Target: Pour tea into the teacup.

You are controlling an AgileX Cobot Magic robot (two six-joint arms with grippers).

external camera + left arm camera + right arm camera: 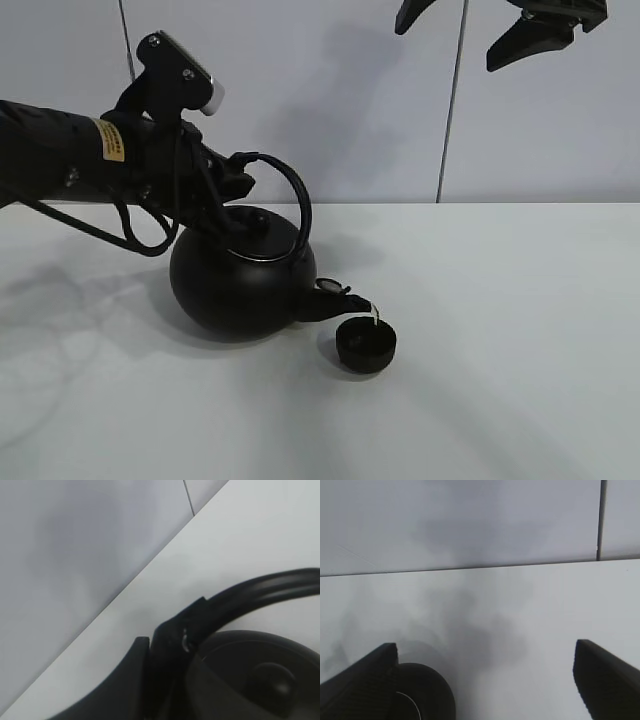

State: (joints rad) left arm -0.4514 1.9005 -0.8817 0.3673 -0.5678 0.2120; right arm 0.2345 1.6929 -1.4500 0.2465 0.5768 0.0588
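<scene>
White and matte, the flat surface (520,330) meets a pale grey wall (350,100) made of smooth panels with thin dark seams. On it are one big round black kettle (235,285) with an arched handle and one low, round, matte-black teacup (366,346), which sits just under the tip of the spout. Of the two hands, the left hand (240,188) is closed on the kettle's handle, and the right hand (445,45) hangs high, spread wide and holding nothing.

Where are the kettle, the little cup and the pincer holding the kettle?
kettle (225,285): high view, round belly.
teacup (366,346): high view, its dark top.
left pincer (238,183): high view, between its fingertips.
</scene>
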